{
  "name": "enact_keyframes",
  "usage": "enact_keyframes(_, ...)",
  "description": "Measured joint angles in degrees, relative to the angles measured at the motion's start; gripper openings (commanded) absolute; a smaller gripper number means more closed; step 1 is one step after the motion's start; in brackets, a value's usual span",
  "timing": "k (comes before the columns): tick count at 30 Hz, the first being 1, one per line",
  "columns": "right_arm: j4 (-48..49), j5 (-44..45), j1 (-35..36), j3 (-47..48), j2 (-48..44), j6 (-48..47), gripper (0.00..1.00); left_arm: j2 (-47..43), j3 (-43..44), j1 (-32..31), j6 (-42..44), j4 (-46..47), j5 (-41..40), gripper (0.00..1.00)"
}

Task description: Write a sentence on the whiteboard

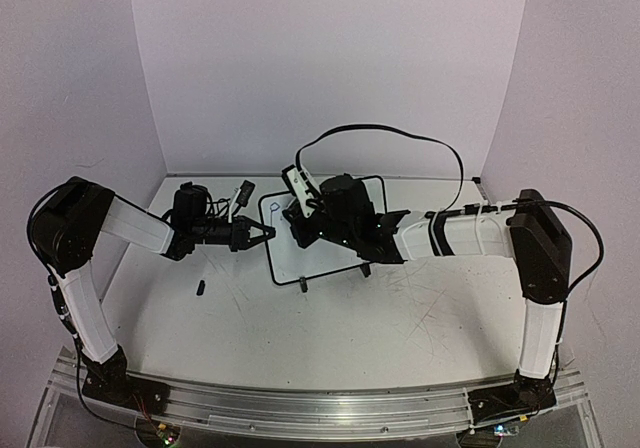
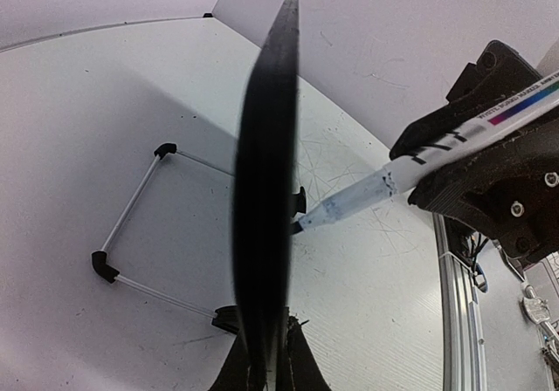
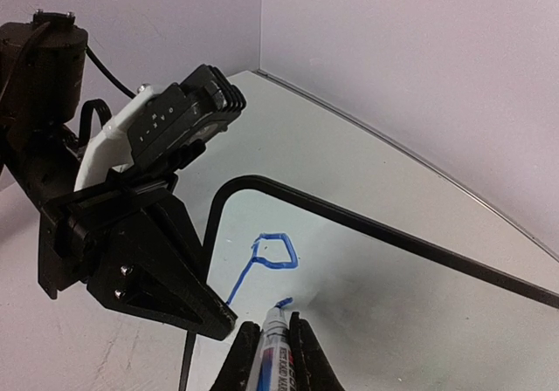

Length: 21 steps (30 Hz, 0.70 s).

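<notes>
The whiteboard (image 1: 330, 258) stands tilted at mid-table on its black feet. My left gripper (image 1: 266, 233) is shut on its left edge. In the left wrist view the board's black frame (image 2: 266, 190) runs edge-on up from between my left gripper's (image 2: 265, 323) jaws. My right gripper (image 1: 300, 213) is shut on a white marker (image 1: 296, 182). In the right wrist view the marker (image 3: 272, 352) sits between my right gripper's (image 3: 272, 323) jaws, tip on the whiteboard (image 3: 393, 321). Of the sentence, a blue letter "P" (image 3: 278, 253) and a short blue stroke (image 3: 284, 303) at the tip show.
A small black cap (image 1: 200, 288) lies on the table left of the board. The board's wire stand (image 2: 131, 225) sticks out behind it. A black cable (image 1: 400, 133) loops above the right arm. Walls close in on three sides, and a metal rail (image 1: 320, 408) runs along the near edge.
</notes>
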Motion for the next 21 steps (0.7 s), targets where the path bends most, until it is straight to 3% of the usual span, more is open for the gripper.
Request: enact_keyframes(21, -0.75, 1.29, 0.33, -0.91, -0.04, -0.22, 0.0, -0.05, 0.02, 0.0, 0.04, -0.39, -0.15, 0.0)
